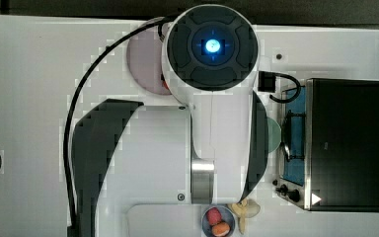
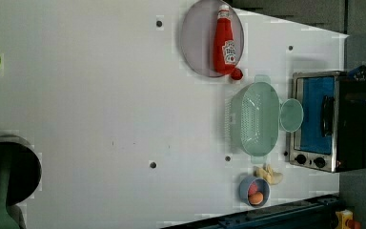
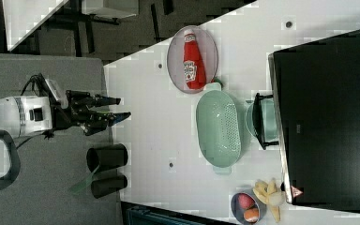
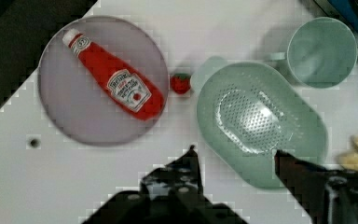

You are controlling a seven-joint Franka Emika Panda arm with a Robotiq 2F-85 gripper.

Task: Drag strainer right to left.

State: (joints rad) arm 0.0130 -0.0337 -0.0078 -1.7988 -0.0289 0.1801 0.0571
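- The strainer [image 2: 254, 118] is seen lying on the white desk [image 2: 100, 95], just beside the toaster oven [image 2: 331, 121], with the small mint mug [image 2: 291, 115] wedged between the two.
- Toward the left view's left, a wide stretch of bare desk is left open beyond the strainer.
- At one end of the strainer, a grey plate [image 2: 198, 43] carrying a ketchup bottle [image 2: 224, 42] is found, a small strawberry [image 4: 180, 83] sitting between.
- At the other end, a fruit bowl [image 2: 254, 190] and banana pieces [image 2: 269, 175] are placed.
- The tool [image 3: 115, 108] is held well apart from the strainer, fingers [image 4: 189, 161] spread fairly wide, nothing gripped.
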